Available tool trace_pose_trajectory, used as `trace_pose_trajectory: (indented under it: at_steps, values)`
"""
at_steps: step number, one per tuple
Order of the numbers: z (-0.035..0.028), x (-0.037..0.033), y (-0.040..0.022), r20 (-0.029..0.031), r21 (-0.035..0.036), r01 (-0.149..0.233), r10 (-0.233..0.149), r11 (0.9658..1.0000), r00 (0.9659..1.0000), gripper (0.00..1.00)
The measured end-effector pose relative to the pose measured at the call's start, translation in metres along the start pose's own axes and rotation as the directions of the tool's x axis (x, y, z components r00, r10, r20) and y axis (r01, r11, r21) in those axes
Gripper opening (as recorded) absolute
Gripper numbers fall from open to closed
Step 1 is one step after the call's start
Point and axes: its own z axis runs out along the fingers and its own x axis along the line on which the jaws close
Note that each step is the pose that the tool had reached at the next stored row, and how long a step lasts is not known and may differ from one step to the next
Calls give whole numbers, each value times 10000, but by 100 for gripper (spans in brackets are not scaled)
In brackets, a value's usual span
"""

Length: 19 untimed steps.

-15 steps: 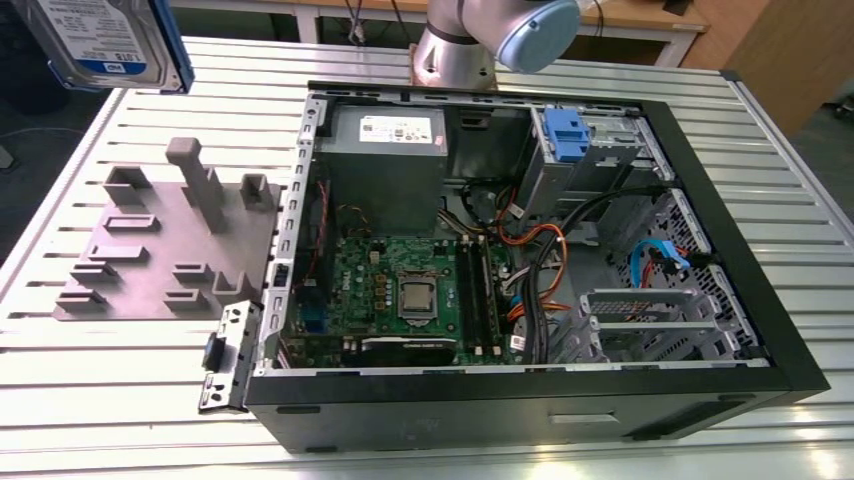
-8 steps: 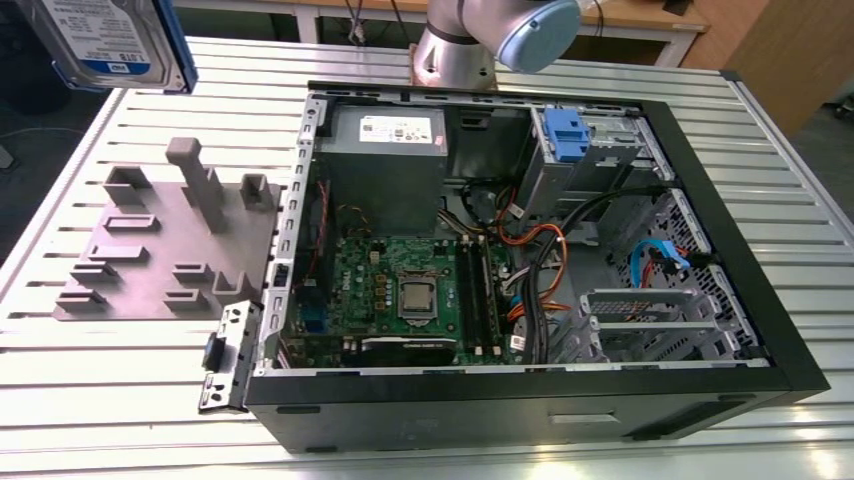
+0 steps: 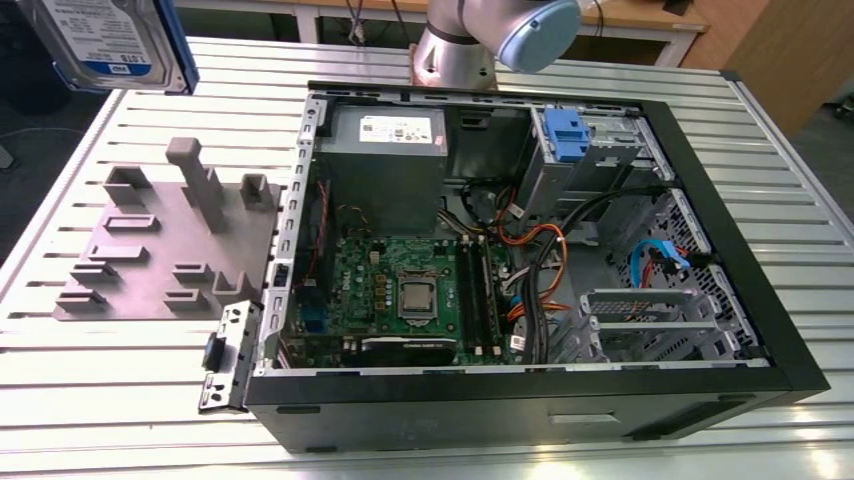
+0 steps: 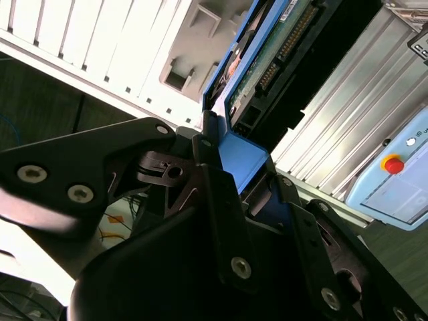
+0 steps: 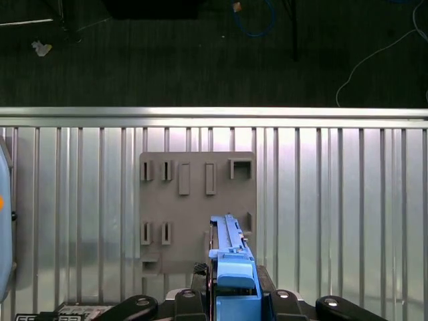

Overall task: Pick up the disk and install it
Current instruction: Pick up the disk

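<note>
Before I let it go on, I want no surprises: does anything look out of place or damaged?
Nothing stands out. The disk is held straight over the grey slotted plate, and the open computer case lies flat on the table, cables loose but inside.

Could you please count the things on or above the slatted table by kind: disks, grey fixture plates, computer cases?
disk: 1
grey fixture plate: 1
open computer case: 1
Total: 3

Slatted metal table [image 3: 134,420], dark floor [image 5: 200,60] beyond.
</note>
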Motion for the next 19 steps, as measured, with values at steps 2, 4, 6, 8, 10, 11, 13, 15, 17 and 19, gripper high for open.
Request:
trace_pose_trajectory:
  at_steps: [2, 4, 6, 8, 10, 11, 13, 15, 17, 19]
  values:
    - [-1, 27, -1, -1, -1, 1, -1, 10000, 10000, 37]
    - [-1, 54, -1, -1, 0, 0, 0, 10000, 10000, 37]
    - [-1, 79, -1, -1, 0, 0, 0, 10000, 10000, 37]
    - [-1, 104, -1, -1, 1, -1, 1, 10000, 10000, 37]
    - [-1, 139, -2, -1, 0, 0, 0, 10000, 10000, 37]
    - [-1, 148, -2, -2, 0, 0, 0, 10000, 10000, 37]
    - [0, 163, -3, -2, 1, -2, 2, 10000, 10000, 37]
    - [-1, 174, -8, -2, 1, -4, 4, 10000, 10000, 37]
    - [-1, 183, -25, -2, 0, -5, 5, 10000, 10000, 37]
    - [0, 192, -44, -1, 1, -5, 5, 10000, 10000, 37]
